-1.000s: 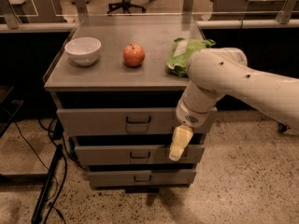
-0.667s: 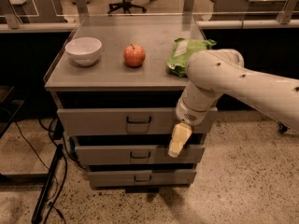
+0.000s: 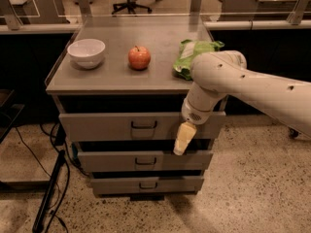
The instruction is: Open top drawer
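A grey metal cabinet with three drawers is seen from above and in front. Its flat, matte counter [image 3: 109,79] is edged by a thin raised lip. The top drawer [image 3: 97,126] is found directly under the counter, with a dark gap between them; its front is a wide, plain grey panel, and a dark wire handle [image 3: 144,125] is fixed at its centre. Two shorter, narrower drawer fronts [image 3: 112,160] of the same grey metal are stacked below it, each fitted with a similar handle.

On the counter a round, smooth white bowl [image 3: 86,52] is placed at the left, a glossy red apple [image 3: 139,57] near the middle, and a crumpled green bag [image 3: 187,57] at the right.

A thick, smooth white arm [image 3: 252,84] is extended from the right, across the bag's front edge. The pincer [image 3: 183,139], pale cream and tapered, is hung downward from the arm's rounded wrist in front of the right part of the top drawer, well to the right of the handle. Whether the pincer is apart or together cannot be told.

The floor [image 3: 252,193] is speckled stone, and black cables [image 3: 48,193] are trailed across it at the left.
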`<state>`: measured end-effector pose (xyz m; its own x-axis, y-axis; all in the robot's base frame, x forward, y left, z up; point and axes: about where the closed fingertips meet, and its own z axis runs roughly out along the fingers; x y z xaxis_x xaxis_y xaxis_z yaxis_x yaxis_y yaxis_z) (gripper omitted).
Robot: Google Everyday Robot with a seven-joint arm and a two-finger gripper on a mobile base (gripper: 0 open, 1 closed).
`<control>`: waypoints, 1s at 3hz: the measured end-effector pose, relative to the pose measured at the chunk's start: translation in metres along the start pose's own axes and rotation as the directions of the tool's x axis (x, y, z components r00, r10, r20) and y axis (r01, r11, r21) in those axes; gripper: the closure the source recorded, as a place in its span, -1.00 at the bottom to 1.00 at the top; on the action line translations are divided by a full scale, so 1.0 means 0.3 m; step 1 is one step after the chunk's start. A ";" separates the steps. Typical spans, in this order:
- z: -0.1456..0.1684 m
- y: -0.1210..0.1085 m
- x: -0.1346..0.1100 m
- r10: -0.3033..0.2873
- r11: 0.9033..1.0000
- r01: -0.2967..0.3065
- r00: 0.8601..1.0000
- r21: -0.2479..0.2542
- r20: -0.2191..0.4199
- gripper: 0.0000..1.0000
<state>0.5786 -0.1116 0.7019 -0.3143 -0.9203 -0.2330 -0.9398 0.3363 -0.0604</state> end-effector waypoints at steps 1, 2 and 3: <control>0.019 -0.032 -0.001 0.011 1.000 -0.011 1.000 0.008 -0.001 -1.00; 0.073 -0.055 -0.007 0.034 0.999 -0.034 0.999 0.001 0.002 -1.00; 0.091 -0.059 -0.014 0.033 0.999 -0.033 0.999 0.005 0.000 -1.00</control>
<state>0.6003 -0.1083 0.6774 -0.3455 -0.9087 -0.2344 -0.9281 0.3678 -0.0575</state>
